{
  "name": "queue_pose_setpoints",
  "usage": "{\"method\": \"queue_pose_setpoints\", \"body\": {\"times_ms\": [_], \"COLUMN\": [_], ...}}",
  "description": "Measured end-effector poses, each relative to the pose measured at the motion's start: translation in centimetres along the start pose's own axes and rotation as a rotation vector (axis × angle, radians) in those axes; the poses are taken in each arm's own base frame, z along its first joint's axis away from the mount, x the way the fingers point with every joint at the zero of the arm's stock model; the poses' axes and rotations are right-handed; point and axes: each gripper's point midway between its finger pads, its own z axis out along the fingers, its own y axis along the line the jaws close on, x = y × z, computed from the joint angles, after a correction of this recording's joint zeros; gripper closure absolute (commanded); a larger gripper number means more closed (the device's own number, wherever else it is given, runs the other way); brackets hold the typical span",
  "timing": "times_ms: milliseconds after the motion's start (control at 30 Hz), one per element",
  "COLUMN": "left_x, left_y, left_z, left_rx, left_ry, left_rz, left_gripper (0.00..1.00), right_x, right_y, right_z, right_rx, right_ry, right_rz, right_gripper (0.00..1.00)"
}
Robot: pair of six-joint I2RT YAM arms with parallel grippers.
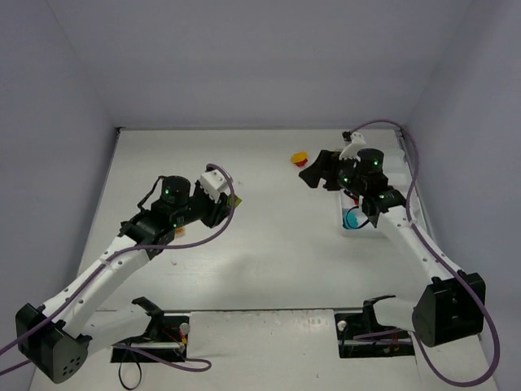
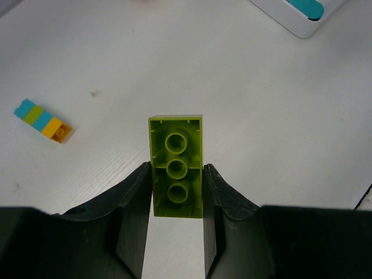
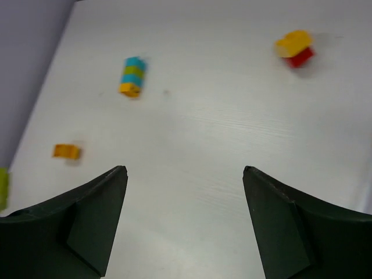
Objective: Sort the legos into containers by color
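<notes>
- The left end effector (image 2: 177, 171) is closed on a lime green brick (image 2: 175, 157), which is clamped across its long side walls and held off the tabletop (image 1: 277, 244), its hollow underside turned to the wrist camera.
- The right end effector (image 3: 185, 170) is spread wide and holds nothing.
- A multicolour stack (image 3: 132, 75), a yellow-and-red pair (image 3: 295, 47) and a lone orange brick (image 3: 67, 151) are seen lying loose on the tabletop, well apart from one another.
- The white tray (image 2: 285, 17) is set at the right, with a cyan piece (image 2: 307, 7) already in one compartment.
- The bricks are judged light, rigid and smooth-walled, so a slip is possible under a skewed pinch. Flat opposing sides are best taken, not the studded top.
- Stacks are likely to need pulling apart before sorting.
</notes>
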Motion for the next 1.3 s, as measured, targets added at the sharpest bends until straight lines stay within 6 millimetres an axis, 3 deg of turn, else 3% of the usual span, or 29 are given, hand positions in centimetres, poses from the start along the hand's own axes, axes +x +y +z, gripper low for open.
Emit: {"method": "queue_pose_setpoints", "body": {"times_ms": [233,400,667,867,967,1000,1067,1100,1133,1200,1267,1300], "left_x": [0.5,0.7,0.3,0.2,0.2,0.2,0.2,0.2,0.3,0.1,0.3,0.4], "left_y": [-1.0,-1.0,-0.9,-1.3,-1.3,-1.3,-1.3,-1.3,-1.2,-1.0,-1.0,-0.9], "left_z": [0.6,0.7,0.7,0.8,0.8,0.8,0.8,0.8,0.8,0.8,0.8,0.8], "left_rx": [0.038,0.041,0.038,0.049,0.049,0.049,0.049,0.048,0.046,0.035,0.035,0.034], "left_ry": [-0.023,-0.033,-0.049,-0.055,-0.056,-0.056,-0.055,-0.054,-0.052,-0.055,-0.048,-0.045], "left_rz": [0.145,0.198,0.228,0.240,0.241,0.241,0.241,0.242,0.244,0.251,0.251,0.251], "left_gripper": [1.00,0.99,0.98,0.98,0.98,0.98,0.98,0.98,0.98,0.97,0.90,0.72], "right_x": [3.1,5.4,9.1,9.9,9.7,9.6,9.5,9.4,9.5,9.7,9.9,9.9], "right_y": [11.3,16.8,19.4,19.9,20.1,20.2,20.5,20.7,20.7,20.7,20.7,20.7], "right_z": [-0.2,0.0,2.0,3.1,3.3,3.3,3.4,3.3,3.4,3.5,3.6,3.6], "right_rx": [-0.338,-0.497,-0.554,-0.563,-0.570,-0.574,-0.591,-0.602,-0.600,-0.596,-0.595,-0.595], "right_ry": [0.115,0.190,0.299,0.321,0.315,0.313,0.310,0.311,0.310,0.323,0.329,0.330], "right_rz": [0.028,0.025,0.035,0.042,0.043,0.044,0.046,0.049,0.049,0.070,0.073,0.072], "right_gripper": [0.24,0.25,0.27,0.33,0.45,0.59,0.77,0.93,1.00,1.00,1.00,1.00]}}
